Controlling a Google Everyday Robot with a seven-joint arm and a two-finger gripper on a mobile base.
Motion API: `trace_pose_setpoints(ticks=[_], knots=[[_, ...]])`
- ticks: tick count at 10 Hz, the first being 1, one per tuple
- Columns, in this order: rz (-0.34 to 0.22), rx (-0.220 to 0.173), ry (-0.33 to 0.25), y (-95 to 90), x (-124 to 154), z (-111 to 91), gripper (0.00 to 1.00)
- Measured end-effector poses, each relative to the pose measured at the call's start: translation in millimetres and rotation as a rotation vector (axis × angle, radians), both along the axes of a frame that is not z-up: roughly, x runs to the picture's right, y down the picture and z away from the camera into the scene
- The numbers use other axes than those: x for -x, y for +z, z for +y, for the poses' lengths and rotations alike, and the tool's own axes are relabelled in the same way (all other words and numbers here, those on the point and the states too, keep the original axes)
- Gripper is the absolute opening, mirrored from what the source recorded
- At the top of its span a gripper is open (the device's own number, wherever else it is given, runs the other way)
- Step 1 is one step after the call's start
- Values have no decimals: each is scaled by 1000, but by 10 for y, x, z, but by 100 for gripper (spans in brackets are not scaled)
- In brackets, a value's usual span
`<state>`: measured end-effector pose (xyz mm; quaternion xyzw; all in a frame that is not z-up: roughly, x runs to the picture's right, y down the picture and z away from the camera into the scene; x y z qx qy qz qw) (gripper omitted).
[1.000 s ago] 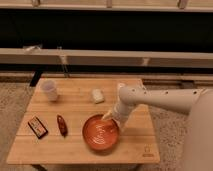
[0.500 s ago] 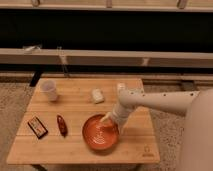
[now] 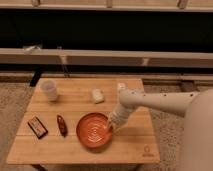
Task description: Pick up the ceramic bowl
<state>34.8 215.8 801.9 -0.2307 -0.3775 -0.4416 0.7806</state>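
Observation:
The ceramic bowl (image 3: 93, 132) is wide, round and glossy orange-red with pale swirl marks inside. It sits on the wooden table (image 3: 75, 105) near the front middle. My gripper (image 3: 110, 125) comes in from the right on a white arm and is at the bowl's right rim, reaching down over it. The rim there is partly hidden by the gripper.
A small white cup (image 3: 49, 90) stands at the table's back left. A white lump (image 3: 97, 95) lies behind the bowl. A dark red oblong object (image 3: 61, 125) and a dark flat packet (image 3: 37, 126) lie left of the bowl. A low wall and railing run behind.
The gripper has shifted slightly lower and closer onto the bowl's right rim. The bowl has shifted slightly left; the other objects have not moved.

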Motion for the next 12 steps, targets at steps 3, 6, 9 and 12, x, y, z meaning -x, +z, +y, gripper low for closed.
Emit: trace_pose_setpoints(ticks=[3,6,9,12], knots=[[-21,-39,31,-179,-81,-308,0],[-44,-87,51,-247,-157,-608,0],[-73,-113,82,-271,-220,-788,0],[-105,-136,108,-293,-257,-940,0]])
